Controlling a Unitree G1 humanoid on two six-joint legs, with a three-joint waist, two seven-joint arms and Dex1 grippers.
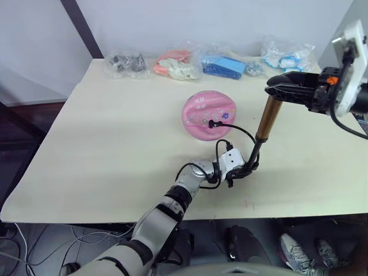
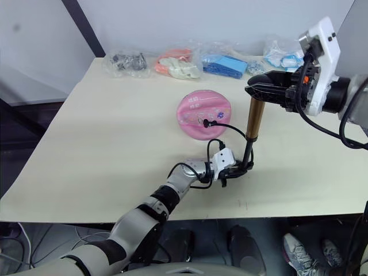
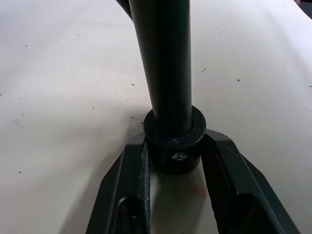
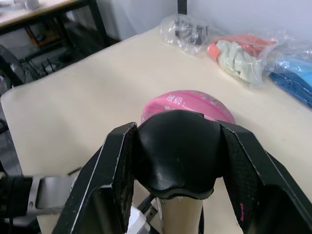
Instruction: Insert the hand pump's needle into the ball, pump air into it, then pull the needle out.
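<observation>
**Pump held upright, hose run to the ball**

While the hand pump [image 1: 268, 118] stands tilted but near upright on the table [image 1: 103, 144], both grippers have hold of it. Left gripper [image 1: 240, 171] is low at the table surface, fingers [image 3: 222, 165] closed on the black bottom cap — the wrist view shows the cap wedged between the two pads. Right gripper [image 2: 260, 90] sits at the top, fingers [image 4: 114, 180] pressed either side of the black T-handle.

Brass cylinder leans slightly, top toward the far side of the table.

Ball [image 1: 209, 114] lies on the table just beyond and to the left of the pump — pink, flattened and sagging, printed face up. Thin black hose [image 1: 244, 133] loops from the pump's base to a small black fitting [image 1: 213, 123] touching the ball's top. Needle itself too small to make out.

Bagged items [image 1: 178, 64] line the far edge, well apart from the ball.
</observation>
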